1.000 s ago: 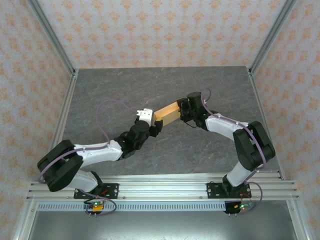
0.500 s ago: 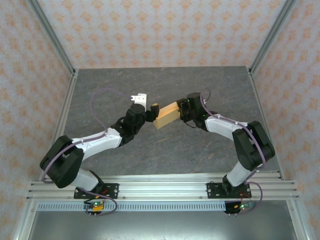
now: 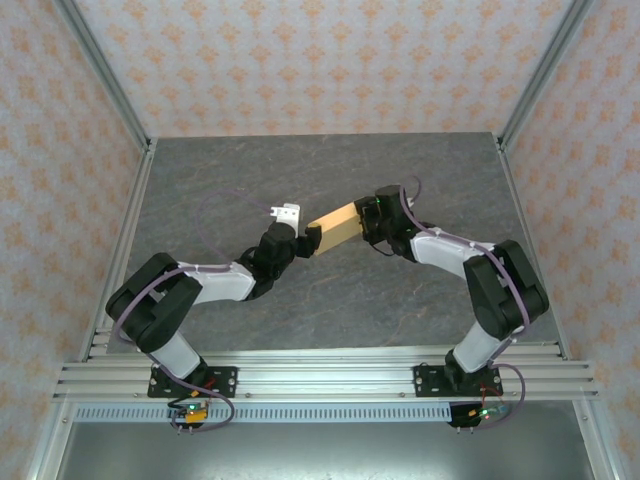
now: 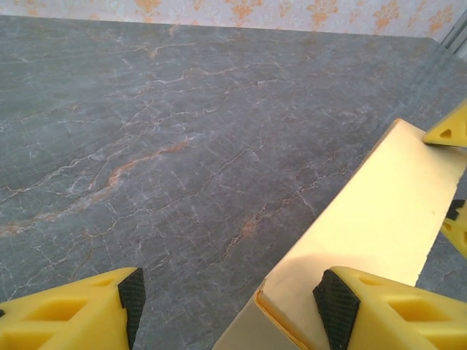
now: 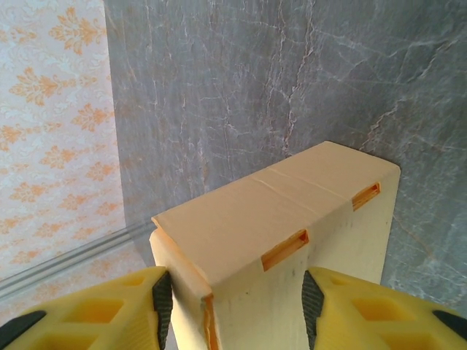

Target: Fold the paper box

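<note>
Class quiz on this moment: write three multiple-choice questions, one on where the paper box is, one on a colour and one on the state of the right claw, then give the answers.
1. Where is the paper box?
A. over the middle of the table
B. at the far left corner
C. on the near rail

2. What colour are the fingers in the right wrist view?
A. blue
B. yellow
C. white

3. The right claw is:
A. open, away from the box
B. shut on nothing
C. closed on the box

Answers:
1 A: the top view shows it mid-table.
2 B: the fingers are yellow with black inner faces.
3 C: one finger sits against each side of the box.
</note>
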{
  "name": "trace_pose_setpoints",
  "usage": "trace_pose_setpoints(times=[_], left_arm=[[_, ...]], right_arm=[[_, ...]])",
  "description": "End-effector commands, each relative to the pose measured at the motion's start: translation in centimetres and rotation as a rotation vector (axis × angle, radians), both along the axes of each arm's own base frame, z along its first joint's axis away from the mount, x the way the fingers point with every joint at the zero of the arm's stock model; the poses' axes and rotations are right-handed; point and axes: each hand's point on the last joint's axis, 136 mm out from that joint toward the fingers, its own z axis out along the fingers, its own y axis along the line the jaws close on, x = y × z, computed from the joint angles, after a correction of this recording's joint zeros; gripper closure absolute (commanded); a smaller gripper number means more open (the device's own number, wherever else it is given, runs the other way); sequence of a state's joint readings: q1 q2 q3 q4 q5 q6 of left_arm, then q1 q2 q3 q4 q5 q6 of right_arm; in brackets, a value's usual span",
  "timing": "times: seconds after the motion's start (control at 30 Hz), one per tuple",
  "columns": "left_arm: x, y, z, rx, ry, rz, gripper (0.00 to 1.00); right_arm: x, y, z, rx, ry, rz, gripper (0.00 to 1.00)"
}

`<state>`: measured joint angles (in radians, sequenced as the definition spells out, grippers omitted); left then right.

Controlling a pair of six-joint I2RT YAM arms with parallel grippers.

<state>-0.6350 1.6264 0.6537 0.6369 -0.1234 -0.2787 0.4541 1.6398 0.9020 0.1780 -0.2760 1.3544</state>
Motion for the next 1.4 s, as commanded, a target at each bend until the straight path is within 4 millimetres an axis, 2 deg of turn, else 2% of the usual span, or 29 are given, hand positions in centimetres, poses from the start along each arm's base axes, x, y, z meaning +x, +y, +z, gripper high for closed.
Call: trace_pose_setpoints(times=[0.0, 0.1, 0.17, 0.2, 0.3, 0.37, 0.43, 0.53, 0.57, 0.67, 0.8, 0.9, 1.03, 1.17, 1.27, 1.37], left_arm=[[-2.4, 2.0, -6.5, 0.194, 0.173, -0.007, 0.34], [-2.4, 2.2, -6.5, 0.194, 0.173, -0.002, 0.34], [-2.4, 2.1, -6.6, 0.195, 0.174, -0.003, 0.34], [-2.4, 2.1, -6.6, 0.193, 0.174, -0.001, 0.34], [-2.5, 2.3, -6.7, 0.196, 0.175, 0.008, 0.34], [-2.5, 2.3, -6.8, 0.196, 0.177, 0.005, 0.34], [-2.5, 2.2, -6.7, 0.196, 0.173, -0.001, 0.34], [-2.4, 2.1, -6.7, 0.201, 0.168, -0.006, 0.34], [-2.4, 2.1, -6.7, 0.202, 0.167, -0.011, 0.34], [-2.5, 1.7, -6.5, 0.215, 0.154, -0.04, 0.34], [-3.0, 0.7, -5.8, 0.274, 0.11, -0.098, 0.34], [-3.5, -0.5, -5.6, 0.339, 0.082, -0.164, 0.34], [-4.0, -1.7, -5.4, 0.445, 0.024, -0.231, 0.34], [-4.0, -1.6, -5.4, 0.485, 0.0, -0.236, 0.34], [-4.3, -0.7, -4.4, 0.475, -0.029, -0.206, 0.34], [-4.7, 0.0, -2.6, 0.456, -0.06, -0.18, 0.34]], right_arm=[[-0.8, -0.2, 2.6, -0.025, -0.044, 0.059, 0.47], [-0.4, 0.6, 5.0, -0.015, -0.097, 0.111, 0.43], [0.1, 1.2, 5.5, -0.017, -0.131, 0.141, 0.41], [0.2, 1.2, 5.1, -0.028, -0.131, 0.147, 0.4], [-0.2, -0.3, 2.1, -0.106, -0.085, 0.109, 0.4], [-1.1, -1.6, -1.2, -0.137, -0.02, 0.077, 0.4], [-1.9, -2.0, -3.6, -0.124, 0.038, 0.075, 0.42], [-2.9, -2.3, -5.3, -0.139, 0.113, 0.079, 0.42], [-2.9, -2.4, -5.1, -0.142, 0.109, 0.075, 0.42], [-2.5, -2.8, -2.7, -0.159, 0.066, 0.061, 0.4], [-2.2, -3.6, 0.9, -0.183, 0.023, 0.036, 0.31], [-2.2, -4.2, 2.9, -0.16, 0.008, 0.009, 0.26], [-2.6, -5.6, 3.2, -0.099, 0.042, -0.048, 0.23], [-3.4, -7.6, 3.3, -0.092, 0.08, -0.092, 0.19], [-3.8, -9.3, 3.6, -0.11, 0.079, -0.119, 0.18], [-4.2, -11.2, 3.8, -0.177, 0.07, -0.126, 0.18]])
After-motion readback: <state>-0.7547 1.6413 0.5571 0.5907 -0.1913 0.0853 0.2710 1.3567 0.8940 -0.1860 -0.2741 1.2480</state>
